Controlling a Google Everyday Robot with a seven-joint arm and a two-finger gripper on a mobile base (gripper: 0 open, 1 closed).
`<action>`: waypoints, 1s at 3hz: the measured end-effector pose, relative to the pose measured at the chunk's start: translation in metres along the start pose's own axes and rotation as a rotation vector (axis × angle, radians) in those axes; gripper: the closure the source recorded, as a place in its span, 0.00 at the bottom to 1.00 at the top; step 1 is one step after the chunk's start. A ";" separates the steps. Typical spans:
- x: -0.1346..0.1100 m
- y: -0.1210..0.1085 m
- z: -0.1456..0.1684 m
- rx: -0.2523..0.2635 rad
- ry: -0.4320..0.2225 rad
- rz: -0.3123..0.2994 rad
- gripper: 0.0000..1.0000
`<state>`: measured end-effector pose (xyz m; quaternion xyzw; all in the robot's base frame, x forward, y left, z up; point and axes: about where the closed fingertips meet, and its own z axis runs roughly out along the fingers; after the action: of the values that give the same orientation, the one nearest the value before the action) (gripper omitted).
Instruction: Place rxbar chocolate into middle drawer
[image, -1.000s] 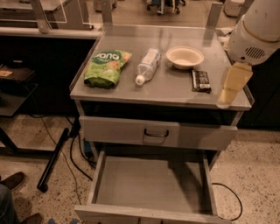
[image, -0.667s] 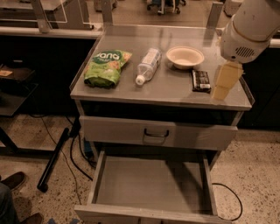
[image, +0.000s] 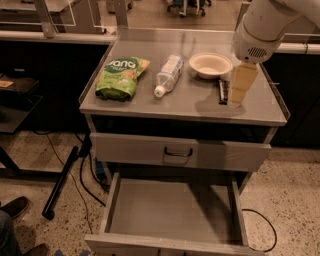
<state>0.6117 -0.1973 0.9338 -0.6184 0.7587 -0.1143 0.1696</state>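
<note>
1. The green snack bag (image: 121, 77), a crinkled glossy pouch with white lettering, lies far left of the hand (image: 237, 99) on the flat grey metal bench (image: 150, 106). Its position matches the frame from one second ago.
2. The plastic bottle (image: 167, 75), clear and cylindrical, lies on its side left of the hand, with its white cap toward the front edge. Its position is unchanged.
3. The drawer front (image: 140, 150), a flat grey panel with a small black handle, sits shut below and left of the hand.
4. The middle drawer (image: 170, 212) is further below the hand and to its left, pulled out toward the camera. It is a wide, shallow grey metal tray with a plain flat floor and low side walls. It stands as far out as before.
5. The bowl (image: 211, 65), round, shallow, pale and matte, rests behind and left of the hand, apart from it.
6. The rxbar chocolate (image: 222, 91), a thin flat rectangle in a black wrapper, lies on the bench directly at the hand's left side.
   - Its long axis runs front to back, one short end toward the bowl and the other toward the front edge.
   - The hand covers its right edge, so contact cannot be determined.
7. The hand, a tan block-shaped unit, hangs from the rounded white arm (image: 262, 27) with its tip well above the bench.
   - Since one second ago it has travelled left, from near the bench's right edge to the bar's side.
   - Whether it is spread or pressed together cannot be told.
</note>
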 end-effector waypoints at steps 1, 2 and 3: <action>0.004 -0.011 0.011 0.000 -0.008 0.013 0.00; 0.003 -0.030 0.020 0.011 -0.019 0.001 0.00; 0.003 -0.045 0.033 0.009 -0.023 -0.016 0.00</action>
<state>0.6650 -0.2085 0.9203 -0.6248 0.7513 -0.1120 0.1805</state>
